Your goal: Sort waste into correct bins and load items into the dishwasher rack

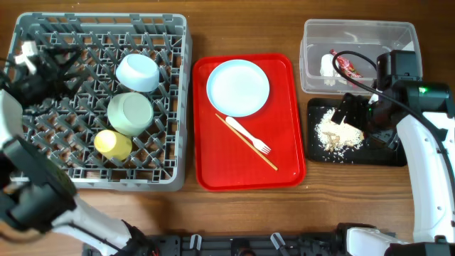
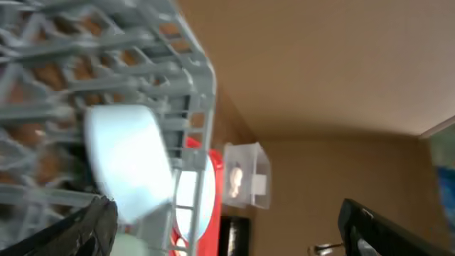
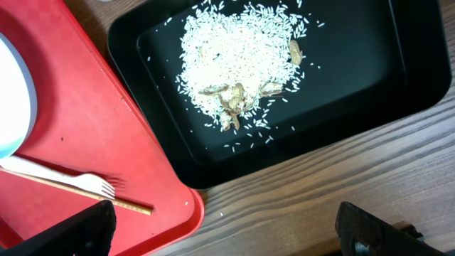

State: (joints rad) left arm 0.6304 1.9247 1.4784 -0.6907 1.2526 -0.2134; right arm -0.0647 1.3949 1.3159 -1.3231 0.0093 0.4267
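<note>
The grey dishwasher rack [image 1: 178,107] at the left holds a white bowl [image 1: 137,72], a green bowl [image 1: 130,112] and a yellow cup [image 1: 112,144]. The red tray [image 1: 284,163] carries a white plate [image 1: 238,87], a white fork [image 1: 249,135] and a wooden chopstick [image 1: 257,151]. My right gripper [image 1: 353,110] hangs open and empty over the black tray [image 1: 384,153] of rice scraps [image 1: 338,134]. In the right wrist view the open fingers [image 3: 227,235] frame bare wood below the black tray [image 3: 370,64]. My left gripper [image 1: 39,62] is open over the rack's far-left corner.
A clear bin [image 1: 359,32] with wrappers [image 1: 338,65] stands behind the black tray. The left wrist view is blurred; it shows the rack wall [image 2: 192,78], the white bowl [image 2: 128,160] and the clear bin [image 2: 245,174]. Bare wood lies along the front edge.
</note>
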